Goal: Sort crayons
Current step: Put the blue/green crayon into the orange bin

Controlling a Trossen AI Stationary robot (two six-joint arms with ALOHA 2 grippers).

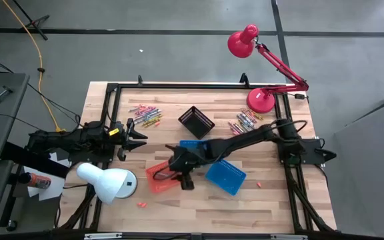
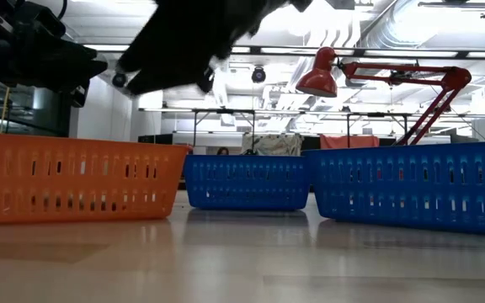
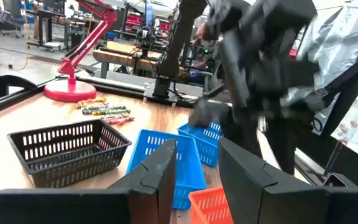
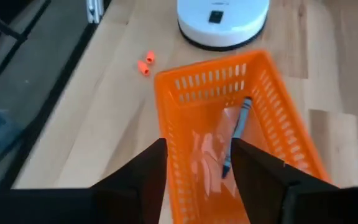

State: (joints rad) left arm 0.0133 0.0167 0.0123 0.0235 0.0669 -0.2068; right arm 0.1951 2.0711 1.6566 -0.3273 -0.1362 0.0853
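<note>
on the wooden bench (image 1: 272,207) a black basket (image 1: 197,122) stands between two heaps of crayons, one (image 1: 145,117) toward the left arm and one (image 1: 245,121) near the red lamp (image 1: 261,100). two blue baskets (image 1: 225,176) lie mid-bench, and an orange basket (image 4: 241,137) sits beside the white lamp (image 1: 112,183). two small orange crayon bits (image 4: 144,63) lie on the bench near the white lamp's base. the right pincer (image 4: 194,171) hangs over the orange basket, fingers apart and gripping nothing; a dark blue-grey crayon (image 4: 236,134) lies inside alone. the left pincer (image 1: 137,132) waits at the bench's left edge, fingers apart, holding nothing.
</note>
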